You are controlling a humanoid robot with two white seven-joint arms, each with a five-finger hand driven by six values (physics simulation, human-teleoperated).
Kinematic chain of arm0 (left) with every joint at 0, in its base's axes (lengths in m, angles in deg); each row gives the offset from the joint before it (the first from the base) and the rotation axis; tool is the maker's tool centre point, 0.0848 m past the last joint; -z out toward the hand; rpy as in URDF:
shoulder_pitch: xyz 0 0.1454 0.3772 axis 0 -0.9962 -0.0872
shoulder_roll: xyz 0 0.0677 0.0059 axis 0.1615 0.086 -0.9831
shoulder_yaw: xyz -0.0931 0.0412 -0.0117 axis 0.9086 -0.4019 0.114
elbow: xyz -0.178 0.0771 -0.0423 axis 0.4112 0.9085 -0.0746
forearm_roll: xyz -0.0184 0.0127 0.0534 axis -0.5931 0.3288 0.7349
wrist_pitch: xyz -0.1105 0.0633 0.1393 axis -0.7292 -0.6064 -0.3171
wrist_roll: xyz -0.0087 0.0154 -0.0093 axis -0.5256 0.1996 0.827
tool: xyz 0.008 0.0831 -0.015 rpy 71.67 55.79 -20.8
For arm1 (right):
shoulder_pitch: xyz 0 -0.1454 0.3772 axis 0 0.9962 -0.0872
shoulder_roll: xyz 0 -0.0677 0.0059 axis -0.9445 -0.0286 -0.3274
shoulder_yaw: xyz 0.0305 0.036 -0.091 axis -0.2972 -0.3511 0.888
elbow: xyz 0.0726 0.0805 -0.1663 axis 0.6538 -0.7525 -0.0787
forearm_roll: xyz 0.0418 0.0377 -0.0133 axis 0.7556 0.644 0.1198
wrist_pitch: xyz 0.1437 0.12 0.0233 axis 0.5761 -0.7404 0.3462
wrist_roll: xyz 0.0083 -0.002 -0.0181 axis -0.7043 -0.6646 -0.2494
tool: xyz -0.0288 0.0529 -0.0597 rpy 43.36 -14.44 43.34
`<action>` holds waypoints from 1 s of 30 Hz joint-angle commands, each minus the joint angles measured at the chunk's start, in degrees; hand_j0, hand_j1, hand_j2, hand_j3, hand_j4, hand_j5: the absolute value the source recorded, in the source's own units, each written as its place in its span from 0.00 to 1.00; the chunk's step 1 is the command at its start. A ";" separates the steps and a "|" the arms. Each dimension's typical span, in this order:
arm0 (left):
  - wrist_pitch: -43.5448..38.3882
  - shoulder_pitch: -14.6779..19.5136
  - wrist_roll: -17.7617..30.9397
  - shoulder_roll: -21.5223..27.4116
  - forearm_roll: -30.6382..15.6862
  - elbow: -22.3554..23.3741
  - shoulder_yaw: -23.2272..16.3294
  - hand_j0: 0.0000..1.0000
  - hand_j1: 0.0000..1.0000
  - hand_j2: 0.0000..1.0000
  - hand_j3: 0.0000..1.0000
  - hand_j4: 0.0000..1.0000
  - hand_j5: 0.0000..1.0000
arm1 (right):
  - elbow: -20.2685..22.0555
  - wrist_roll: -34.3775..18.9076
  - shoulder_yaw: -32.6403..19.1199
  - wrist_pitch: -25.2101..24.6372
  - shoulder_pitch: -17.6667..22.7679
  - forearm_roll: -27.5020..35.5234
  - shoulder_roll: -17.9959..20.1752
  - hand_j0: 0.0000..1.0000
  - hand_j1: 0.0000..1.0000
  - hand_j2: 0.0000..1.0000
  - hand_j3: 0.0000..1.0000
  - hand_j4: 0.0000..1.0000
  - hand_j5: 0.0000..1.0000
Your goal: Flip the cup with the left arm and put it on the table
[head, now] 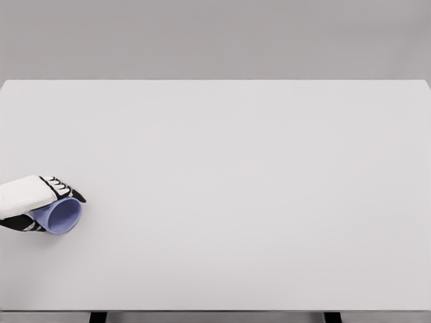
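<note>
Blue cup (60,216) on its side | left hand (30,198) fingers (64,189) wrapped around it | table (256,188) left edge

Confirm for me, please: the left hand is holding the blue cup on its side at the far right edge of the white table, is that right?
Not quite. The head view shows the left hand holding the blue cup on its side at the left edge of the white table, not the right; its fingers wrap the cup.
</note>
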 commanded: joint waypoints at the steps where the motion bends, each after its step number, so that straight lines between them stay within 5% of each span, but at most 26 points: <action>1: 0.13 0.00 -0.33 0.07 1.29 0.08 -0.18 0.45 0.45 0.45 0.45 0.45 0.45 | 0.00 -0.02 -0.01 0.01 0.00 0.01 0.00 1.00 1.00 1.00 1.00 1.00 1.00; 9: 0.13 3.69 0.55 0.16 -2.22 -0.54 0.00 0.41 0.41 0.41 0.41 0.41 0.41 | 0.00 -0.02 -0.01 0.01 0.00 0.01 0.00 1.00 1.00 1.00 1.00 1.00 1.00; 17: 0.13 5.71 3.27 -0.10 -14.96 -0.45 0.00 0.42 0.42 0.42 0.42 0.42 0.42 | 0.00 -0.02 -0.01 0.01 0.00 0.01 0.00 1.00 1.00 1.00 1.00 1.00 1.00; 25: 0.13 11.07 4.42 -11.00 -15.93 4.82 -1.40 0.44 0.44 0.44 0.44 0.44 0.44 | 0.00 -0.02 -0.01 0.01 0.00 0.01 0.00 1.00 1.00 1.00 1.00 1.00 1.00; 30: 0.13 18.72 24.12 -22.78 -26.82 16.25 -3.78 0.45 0.45 0.45 0.45 0.45 0.45 | 0.00 -0.02 -0.01 0.01 0.00 0.01 0.00 1.00 1.00 1.00 1.00 1.00 1.00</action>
